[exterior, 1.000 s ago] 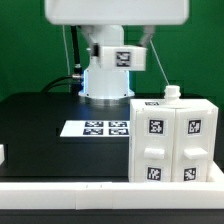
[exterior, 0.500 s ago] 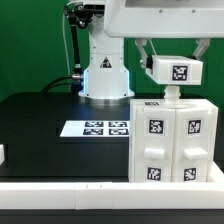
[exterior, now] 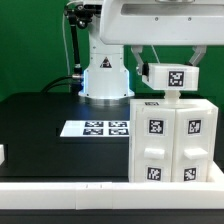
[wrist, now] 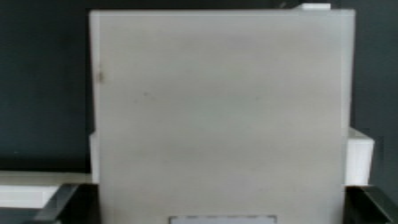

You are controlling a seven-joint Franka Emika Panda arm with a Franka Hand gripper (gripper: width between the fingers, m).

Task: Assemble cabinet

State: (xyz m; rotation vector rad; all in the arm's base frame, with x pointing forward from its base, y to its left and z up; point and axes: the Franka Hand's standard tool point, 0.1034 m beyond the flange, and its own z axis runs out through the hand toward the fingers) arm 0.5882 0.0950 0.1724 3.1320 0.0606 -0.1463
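The cabinet box (exterior: pixel 173 140) stands upright on the black table at the exterior view's right, with tagged white door panels on its front and a small white peg (exterior: pixel 172 93) on its top. My gripper (exterior: pixel 170 62) hangs right over it, shut on the white top slab (exterior: pixel 172 75), whose square tag faces the camera. The slab's lower edge is just above the peg. In the wrist view the slab (wrist: pixel 214 110) fills the middle of the picture, with my gripper (wrist: pixel 214 205) closed across it and a dark finger (wrist: pixel 54 200) at each side.
The marker board (exterior: pixel 97 128) lies flat on the table in front of the arm's white base (exterior: pixel 105 78). A small white part (exterior: pixel 2 155) shows at the left edge. A white rail (exterior: pixel 90 195) runs along the table's front.
The gripper with the tagged slab has swung from the middle towards the exterior view's right, then sunk a little lower over the cabinet box.
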